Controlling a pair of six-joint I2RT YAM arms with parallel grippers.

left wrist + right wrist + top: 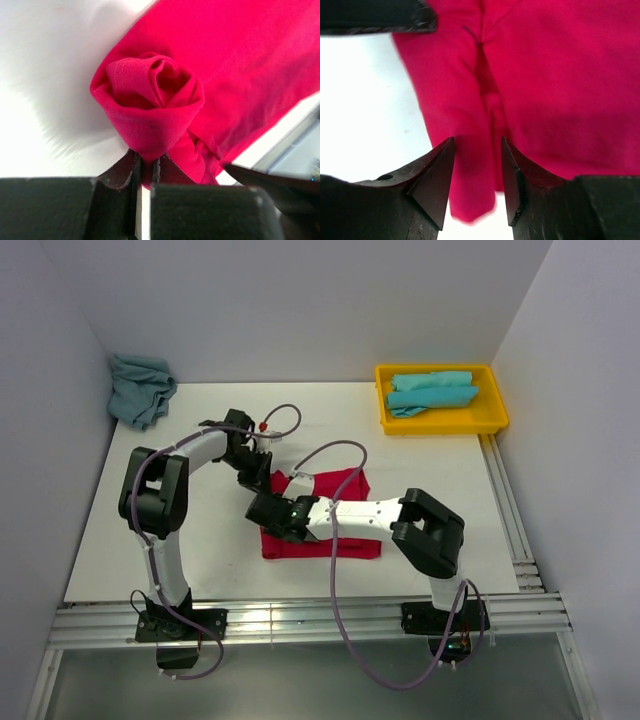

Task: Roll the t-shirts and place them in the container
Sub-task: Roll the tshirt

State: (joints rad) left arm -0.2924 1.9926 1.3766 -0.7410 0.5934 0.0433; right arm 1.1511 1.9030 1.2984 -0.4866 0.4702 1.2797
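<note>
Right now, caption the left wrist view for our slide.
Left fingers pinch the rolled-up end of the red t-shirt.

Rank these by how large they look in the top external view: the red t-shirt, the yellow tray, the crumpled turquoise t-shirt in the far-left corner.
1 and 2. red t-shirt and yellow tray: too close to rank, since the arms cover part of the shirt.
3. crumpled turquoise t-shirt: clearly the smallest.

Tray [440,426] lies behind-right of central t-shirt [345,485], heaped t-shirt [140,390] behind-left
</note>
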